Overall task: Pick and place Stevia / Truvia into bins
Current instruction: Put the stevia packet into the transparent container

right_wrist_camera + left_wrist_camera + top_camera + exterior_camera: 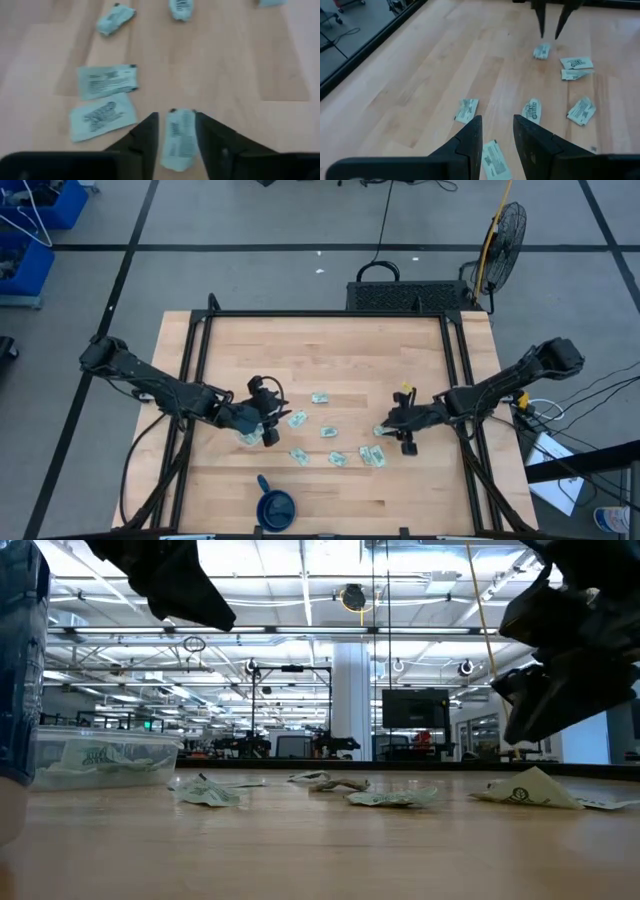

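Several pale green and white Stevia sachets (328, 432) lie flat and scattered on the wooden table (330, 350). The clear tub (100, 755) stands at the left with sachets inside it, below my left gripper (270, 426). My left gripper (497, 135) is open and raised, with nothing between its fingers; one sachet (495, 160) lies on the table under it. My right gripper (392, 427) is open just above the table's right part. Its fingers stand on either side of one sachet (181, 122), which lies flat on the wood (541, 51).
A dark blue cup with a handle (277, 505) stands near the table's front edge, close to the tub. Black rails (195, 370) run along the table's left, right and far sides. Bare wood lies toward the far edge.
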### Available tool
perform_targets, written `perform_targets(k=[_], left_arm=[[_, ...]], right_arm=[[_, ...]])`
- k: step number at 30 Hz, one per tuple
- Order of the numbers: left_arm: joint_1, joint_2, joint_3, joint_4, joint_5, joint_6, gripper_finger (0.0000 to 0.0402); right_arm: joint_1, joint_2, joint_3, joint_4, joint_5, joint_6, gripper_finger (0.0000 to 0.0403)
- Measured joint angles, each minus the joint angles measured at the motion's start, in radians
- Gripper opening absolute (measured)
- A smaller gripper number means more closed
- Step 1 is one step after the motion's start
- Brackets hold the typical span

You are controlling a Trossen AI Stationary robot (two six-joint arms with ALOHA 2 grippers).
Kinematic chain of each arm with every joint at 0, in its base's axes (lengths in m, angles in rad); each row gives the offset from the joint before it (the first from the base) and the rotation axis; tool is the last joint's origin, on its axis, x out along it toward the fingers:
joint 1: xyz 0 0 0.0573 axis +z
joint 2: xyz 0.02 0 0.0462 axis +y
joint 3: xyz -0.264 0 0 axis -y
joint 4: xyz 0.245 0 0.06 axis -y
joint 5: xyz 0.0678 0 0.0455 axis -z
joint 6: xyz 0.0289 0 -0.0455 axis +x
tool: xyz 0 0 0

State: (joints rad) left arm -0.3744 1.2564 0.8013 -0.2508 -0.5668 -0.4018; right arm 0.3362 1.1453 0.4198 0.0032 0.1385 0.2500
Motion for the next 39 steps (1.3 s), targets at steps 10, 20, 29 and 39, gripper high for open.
perform_targets(k=[10,20,29,39], left_arm=[[0.0,0.0,0.0,-0.003,0.0,-0.003,0.0115],[0.001,0.0,0.0,-0.006,0.0,-0.003,0.0115],[0.021,0.0,0.0,-0.006,-0.007,0.0,0.0115],[0.06,0.0,0.0,0.063,-0.009,0.024,0.0115]], right_arm=[[0.0,0.121,-0.14,0.285,0.067,-0.001,0.0216],[-0.004,0.177,-0.207,0.399,0.044,0.067,0.0176],[-0.032,0.181,-0.21,0.494,-0.009,0.006,0.0036],[-0.08,0.18,-0.181,0.716,0.017,-0.132,0.001]])
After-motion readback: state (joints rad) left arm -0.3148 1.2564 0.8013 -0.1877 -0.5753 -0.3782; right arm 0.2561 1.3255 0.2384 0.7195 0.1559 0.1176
